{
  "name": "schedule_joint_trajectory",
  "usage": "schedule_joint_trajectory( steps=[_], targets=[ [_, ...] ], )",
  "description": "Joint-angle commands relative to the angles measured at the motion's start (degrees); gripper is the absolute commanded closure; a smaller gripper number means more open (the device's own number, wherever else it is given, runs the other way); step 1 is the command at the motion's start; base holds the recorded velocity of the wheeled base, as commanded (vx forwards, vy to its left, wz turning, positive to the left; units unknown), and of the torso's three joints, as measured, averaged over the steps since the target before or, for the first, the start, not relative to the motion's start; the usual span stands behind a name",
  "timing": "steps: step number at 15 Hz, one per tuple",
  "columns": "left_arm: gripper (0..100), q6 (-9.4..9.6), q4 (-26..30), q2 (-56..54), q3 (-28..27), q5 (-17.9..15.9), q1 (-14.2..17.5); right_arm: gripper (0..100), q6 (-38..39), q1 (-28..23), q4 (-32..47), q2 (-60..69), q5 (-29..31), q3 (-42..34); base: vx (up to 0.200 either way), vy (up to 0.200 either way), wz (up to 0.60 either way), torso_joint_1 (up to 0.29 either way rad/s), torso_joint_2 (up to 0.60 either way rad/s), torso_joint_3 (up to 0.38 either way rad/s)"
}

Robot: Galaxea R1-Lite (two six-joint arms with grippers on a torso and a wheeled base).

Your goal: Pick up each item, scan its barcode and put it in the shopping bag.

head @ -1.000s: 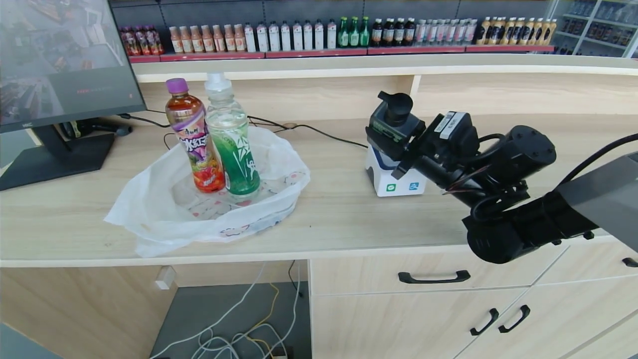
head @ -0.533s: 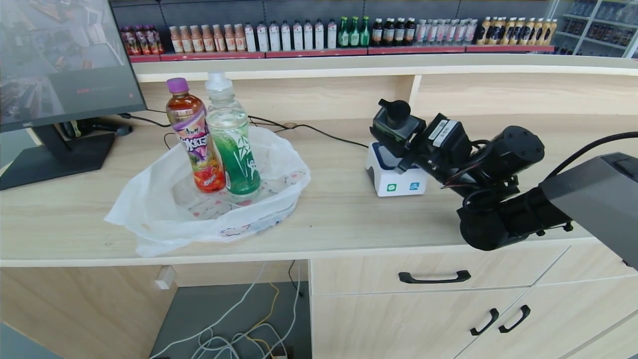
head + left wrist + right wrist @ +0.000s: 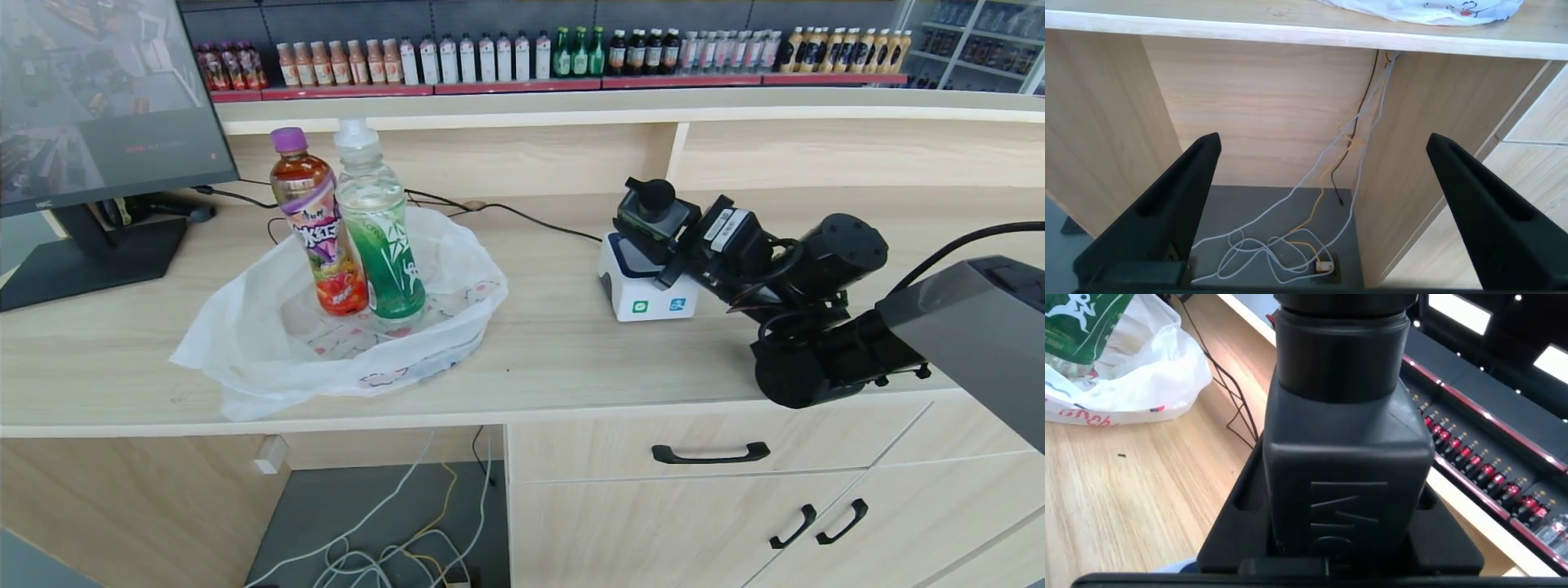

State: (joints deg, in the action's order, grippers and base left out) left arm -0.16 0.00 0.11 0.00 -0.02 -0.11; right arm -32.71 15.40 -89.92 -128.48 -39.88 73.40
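Observation:
An orange drink bottle (image 3: 318, 224) with a purple cap and a green-labelled bottle (image 3: 382, 237) stand upright side by side in the white shopping bag (image 3: 269, 351) on the wooden counter. To their right, my right gripper (image 3: 671, 238) is shut on the black bottle, held just over the white barcode scanner. The black bottle's body (image 3: 1343, 457) looms close in the right wrist view, with the bag (image 3: 1118, 384) beyond it. My left gripper (image 3: 1323, 200) is open in front of the counter's edge, with nothing between its fingers.
A monitor (image 3: 98, 98) stands at the counter's back left, and a black cable (image 3: 506, 211) runs behind the bag. Shelves of bottles (image 3: 571, 53) line the far wall. Drawers with black handles (image 3: 710, 453) sit under the counter, and loose cables (image 3: 1315, 237) lie on the floor.
My right arm has lowered the black bottle and drawn it slightly right, closer to the white scanner. The bottles and bag have not moved.

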Motion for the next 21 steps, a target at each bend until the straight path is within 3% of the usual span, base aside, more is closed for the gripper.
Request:
schedule_joint_trajectory(
  steps=[1,21],
  targets=[
    [0,-0.02,0.00,0.07,0.00,-0.06,0.02,100,0.01,-0.19,-0.08,0.07,-0.11,-0.01,0.000,0.000,0.00,0.000,0.00,0.000],
    [0,-0.02,0.00,0.07,0.00,-0.06,0.02,100,0.01,-0.37,-0.08,0.07,0.06,-0.01,0.000,0.000,0.00,0.000,0.00,0.000]
  ],
)
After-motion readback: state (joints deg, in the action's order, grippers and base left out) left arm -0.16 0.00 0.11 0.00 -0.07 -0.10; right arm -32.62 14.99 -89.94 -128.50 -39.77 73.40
